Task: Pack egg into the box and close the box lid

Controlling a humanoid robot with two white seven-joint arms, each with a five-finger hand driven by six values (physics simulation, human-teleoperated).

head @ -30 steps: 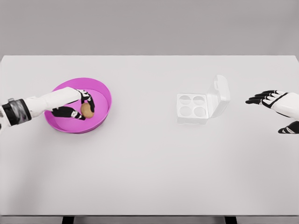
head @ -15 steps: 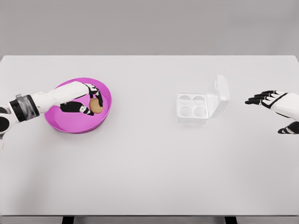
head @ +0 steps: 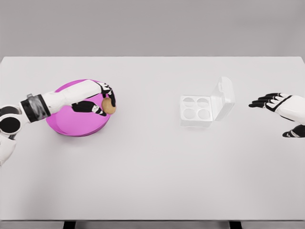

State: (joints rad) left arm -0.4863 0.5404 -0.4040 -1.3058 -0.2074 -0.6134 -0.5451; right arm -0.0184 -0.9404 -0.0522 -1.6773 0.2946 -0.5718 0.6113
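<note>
White table (head: 152,176) filled most of the view. Pink bowl (head: 71,125) sat on its left part; the white egg box (head: 196,111) sat right of centre, lid (head: 224,98) standing open on its far-right side, four cups showing, none w/ an egg. Left hand (head: 101,99) was over the bowl's right rim, fingers clenched round the brown egg (head: 109,106). Egg sat at the tips, black fingers (head: 106,90) curling over its top & the thumb (head: 90,108) under on the left side. Right hand (head: 281,110) hovered near the table's right edge, well apart from the box, fingers spread & relaxed, holding nothing.
</note>
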